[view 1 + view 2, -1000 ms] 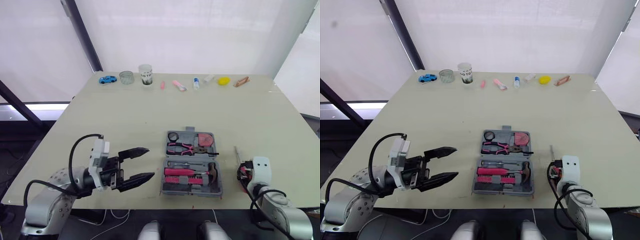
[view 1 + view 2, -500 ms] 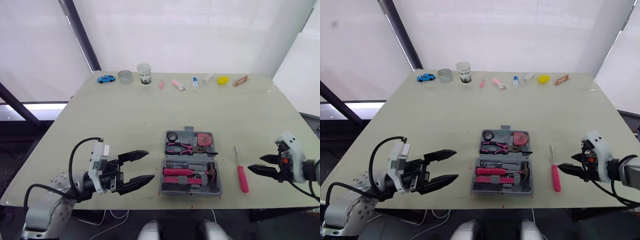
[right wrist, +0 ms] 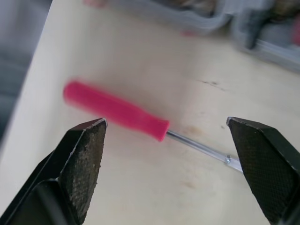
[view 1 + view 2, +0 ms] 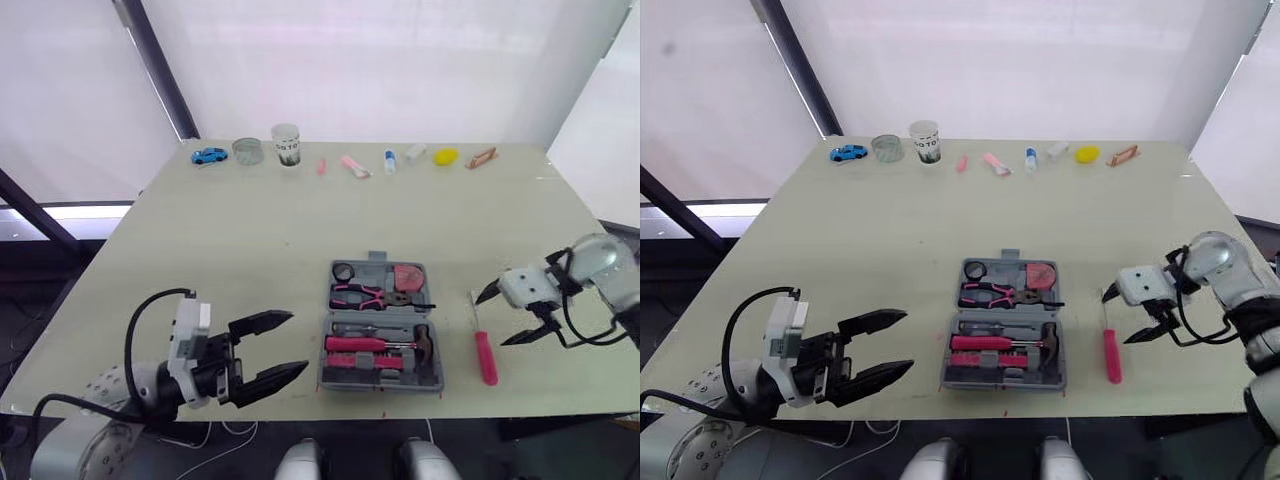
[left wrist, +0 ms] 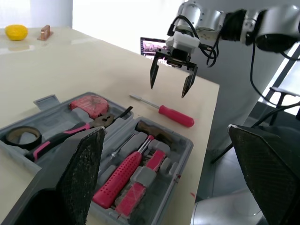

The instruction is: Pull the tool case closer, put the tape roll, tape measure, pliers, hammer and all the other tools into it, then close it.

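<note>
One screwdriver [image 4: 481, 335] lies right of the tool case [image 4: 378, 385], handle toward us. Our right gripper [image 4: 492, 320] hovers over it, fingers [image 3: 86, 159] spread; left gripper [image 4: 297, 342] likewise open.

An open tool case [image 4: 381, 325] lies on the counter [image 4: 250, 250]. The left claw [image 4: 297, 342] gapes beside it; the right claw [image 4: 494, 320] hovers spread over a pink screwdriver [image 4: 485, 358].
</note>
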Robot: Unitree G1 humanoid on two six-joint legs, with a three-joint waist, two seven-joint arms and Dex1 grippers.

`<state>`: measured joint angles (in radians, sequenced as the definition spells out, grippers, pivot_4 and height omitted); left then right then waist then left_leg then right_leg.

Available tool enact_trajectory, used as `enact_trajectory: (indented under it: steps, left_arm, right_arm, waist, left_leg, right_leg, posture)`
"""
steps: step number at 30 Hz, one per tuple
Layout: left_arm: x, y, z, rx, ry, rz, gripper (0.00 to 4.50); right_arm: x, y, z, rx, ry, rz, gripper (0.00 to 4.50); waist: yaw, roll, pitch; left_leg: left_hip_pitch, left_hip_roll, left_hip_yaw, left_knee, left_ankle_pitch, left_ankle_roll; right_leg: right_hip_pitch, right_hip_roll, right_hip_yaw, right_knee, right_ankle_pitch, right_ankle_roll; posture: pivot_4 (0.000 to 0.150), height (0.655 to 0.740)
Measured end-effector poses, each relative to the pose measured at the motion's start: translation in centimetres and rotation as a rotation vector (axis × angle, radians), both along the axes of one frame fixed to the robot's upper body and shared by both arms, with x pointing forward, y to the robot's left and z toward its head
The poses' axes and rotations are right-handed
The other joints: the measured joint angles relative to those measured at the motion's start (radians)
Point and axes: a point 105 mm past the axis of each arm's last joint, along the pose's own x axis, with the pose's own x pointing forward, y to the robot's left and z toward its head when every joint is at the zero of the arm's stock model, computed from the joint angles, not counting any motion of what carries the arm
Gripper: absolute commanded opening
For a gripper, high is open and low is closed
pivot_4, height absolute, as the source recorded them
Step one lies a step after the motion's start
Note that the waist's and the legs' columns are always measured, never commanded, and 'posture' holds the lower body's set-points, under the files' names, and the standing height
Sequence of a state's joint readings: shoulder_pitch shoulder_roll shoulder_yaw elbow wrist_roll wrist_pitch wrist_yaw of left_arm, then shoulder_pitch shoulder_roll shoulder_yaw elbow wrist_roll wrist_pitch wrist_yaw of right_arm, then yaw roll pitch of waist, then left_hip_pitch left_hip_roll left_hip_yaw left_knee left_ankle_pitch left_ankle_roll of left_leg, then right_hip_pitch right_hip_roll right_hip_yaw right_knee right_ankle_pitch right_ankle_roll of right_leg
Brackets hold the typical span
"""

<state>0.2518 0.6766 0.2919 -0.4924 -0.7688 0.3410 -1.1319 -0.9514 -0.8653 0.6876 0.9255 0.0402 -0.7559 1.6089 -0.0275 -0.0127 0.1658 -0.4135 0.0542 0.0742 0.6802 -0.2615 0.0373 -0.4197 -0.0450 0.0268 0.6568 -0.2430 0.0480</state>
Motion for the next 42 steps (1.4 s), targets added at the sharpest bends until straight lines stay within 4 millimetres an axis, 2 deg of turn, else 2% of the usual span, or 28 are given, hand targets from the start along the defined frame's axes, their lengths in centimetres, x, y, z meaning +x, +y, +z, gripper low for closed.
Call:
enact_trajectory:
  steps: [4,6,10,16,22,23,25,26,27,28,31,36,42]
  left_arm:
    - [-0.7,1.2,1.1,-0.015,-0.071,-0.081,4.5]
    - [-1.0,2.0,0.9,0.009,-0.059,-0.133,4.5]
    - [-0.4,3.4,1.1,0.051,-0.063,-0.198,4.5]
    - [0.4,3.4,1.1,0.083,-0.088,-0.231,4.5]
    - [0.7,2.7,1.3,0.076,-0.105,-0.253,4.5]
    - [0.7,2.6,1.2,0.075,-0.102,-0.257,4.5]
    - [0.8,2.4,1.0,0.078,-0.102,-0.263,4.5]
    - [0.9,2.3,1.0,0.083,-0.105,-0.262,4.5]
    - [1.0,2.3,1.0,0.083,-0.114,-0.255,4.5]
    - [1.1,2.2,1.1,0.08,-0.126,-0.246,4.5]
    - [1.2,2.2,0.8,0.072,-0.13,-0.224,4.5]
    - [1.2,2.1,0.5,0.058,-0.139,-0.194,4.5]
    - [1.6,1.7,0.4,0.047,-0.16,-0.169,4.5]
  right_arm:
    - [0.5,1.1,-0.6,-0.143,-0.007,0.195,4.32]
    - [0.7,1.4,-0.7,-0.177,-0.009,0.244,4.32]
    - [0.8,2.3,-1.1,-0.223,-0.002,0.33,4.32]
    - [0.2,2.4,-2.2,-0.283,0.031,0.409,4.32]
    - [0.6,2.7,-2.3,-0.329,0.015,0.44,4.32]
    - [0.7,2.7,-2.3,-0.339,0.009,0.438,3.81]
    - [0.7,2.7,-2.6,-0.352,0.008,0.444,3.13]
    - [0.7,2.9,-2.8,-0.356,0.003,0.451,2.92]
    - [0.8,3.0,-2.9,-0.36,-0.004,0.456,2.17]
    - [0.8,3.1,-3.2,-0.366,-0.013,0.462,1.84]
    - [0.9,3.0,-3.5,-0.378,-0.036,0.477,0.4]
    - [0.8,3.0,-3.4,-0.364,-0.045,0.506,0.31]
    - [0.1,3.1,-1.5,-0.25,-0.061,0.569,0.31]
  waist:
    - [-0.004,0.0,0.001]
    - [-0.004,0.001,0.001]
    - [-0.005,0.001,0.002]
    - [-0.006,0.002,0.002]
    - [-0.01,0.002,0.002]
    - [-0.011,0.002,0.002]
    - [-0.011,0.002,0.002]
    - [-0.011,0.002,0.002]
    - [-0.011,0.002,0.002]
    - [-0.011,0.002,0.002]
    - [-0.011,0.002,0.002]
    - [-0.012,0.002,0.002]
    - [-0.012,0.002,0.002]
  left_leg:
    - [0.0,0.0,0.0,0.0,0.001,-0.001]
    - [0.0,0.0,0.0,0.0,0.001,-0.002]
    - [0.0,0.0,0.0,0.0,0.002,-0.004]
    - [0.0,0.0,0.0,0.0,0.003,-0.006]
    - [0.001,0.0,0.0,0.0,0.004,-0.006]
    - [0.001,0.0,0.0,0.0,0.004,-0.006]
    - [0.001,0.0,0.0,0.0,0.004,-0.006]
    - [0.001,0.0,0.0,0.0,0.004,-0.007]
    - [0.001,0.0,0.0,0.0,0.004,-0.007]
    - [0.001,0.0,0.0,0.0,0.004,-0.007]
    - [0.001,0.0,0.0,0.0,0.004,-0.007]
    - [0.001,0.0,0.0,0.0,0.004,-0.008]
    - [0.001,0.0,0.0,0.0,0.004,-0.007]
  right_leg:
    - [0.0,0.0,-0.001,0.001,0.0,0.0]
    - [0.0,0.0,-0.001,0.002,0.0,0.0]
    - [0.0,-0.001,-0.002,0.002,0.0,0.0]
    - [0.0,-0.001,-0.002,0.004,0.0,0.0]
    - [0.0,-0.001,-0.002,0.005,0.0,0.0]
    - [0.0,-0.001,-0.002,0.005,0.0,0.0]
    - [0.0,-0.001,-0.002,0.005,0.0,0.0]
    - [0.0,-0.001,-0.002,0.005,0.0,0.0]
    - [0.0,-0.001,-0.002,0.005,0.0,0.0]
    - [0.0,-0.001,-0.002,0.005,0.0,0.0]
    - [0.0,-0.001,-0.002,0.005,0.0,0.0]
    - [0.0,-0.001,-0.002,0.006,0.0,0.0]
    - [0.0,-0.001,-0.002,0.005,0.002,0.003]
  posture:
    - [0.15,0.74]
    - [0.15,0.74]
    - [0.15,0.74]
    - [0.15,0.74]
    - [0.15,0.74]
    - [0.15,0.74]
    - [0.15,0.74]
    - [0.15,0.74]
    - [0.15,0.74]
    - [0.15,0.74]
    - [0.15,0.74]
    - [0.15,0.74]
    - [0.15,0.74]
